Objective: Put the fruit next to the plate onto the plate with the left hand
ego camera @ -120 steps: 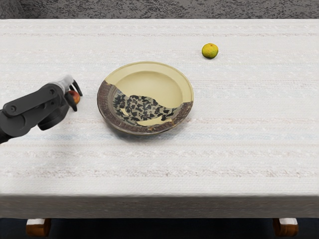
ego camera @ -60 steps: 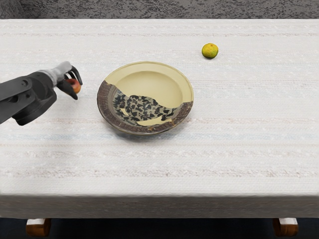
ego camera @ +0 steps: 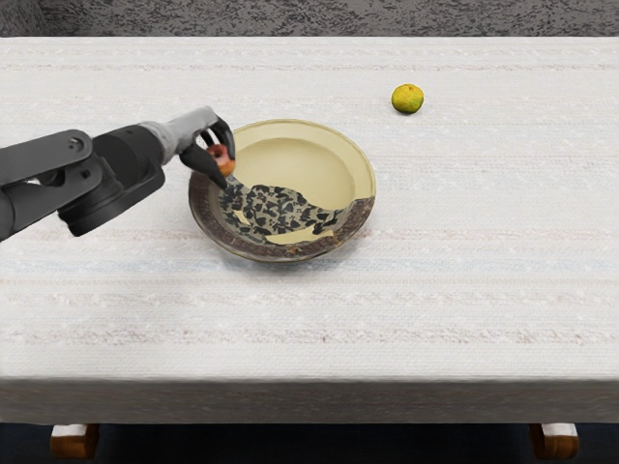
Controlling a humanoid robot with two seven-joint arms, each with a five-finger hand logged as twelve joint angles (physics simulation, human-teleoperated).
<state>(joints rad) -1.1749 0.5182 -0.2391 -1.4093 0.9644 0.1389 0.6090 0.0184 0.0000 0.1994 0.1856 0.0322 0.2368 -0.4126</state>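
Note:
My left hand (ego camera: pixel 215 151) comes in from the left edge and is shut on a small red-orange fruit (ego camera: pixel 220 155). The held fruit hangs above the left rim of the plate (ego camera: pixel 358 164), a cream dish with a brown rim and a dark leaf pattern on its near side. Dark fingers wrap the fruit and hide most of it. No right hand or arm is in the head view.
A yellow-green citrus fruit (ego camera: pixel 407 98) lies on the white tablecloth at the back right, well apart from the plate. The table's front edge runs across the bottom of the view. The left forearm (ego camera: pixel 97 179) lies over the table's left side.
The left hand has lifted the red-orange fruit from the cloth left of the plate and carried it right, to above the plate's left rim. The citrus has not moved.

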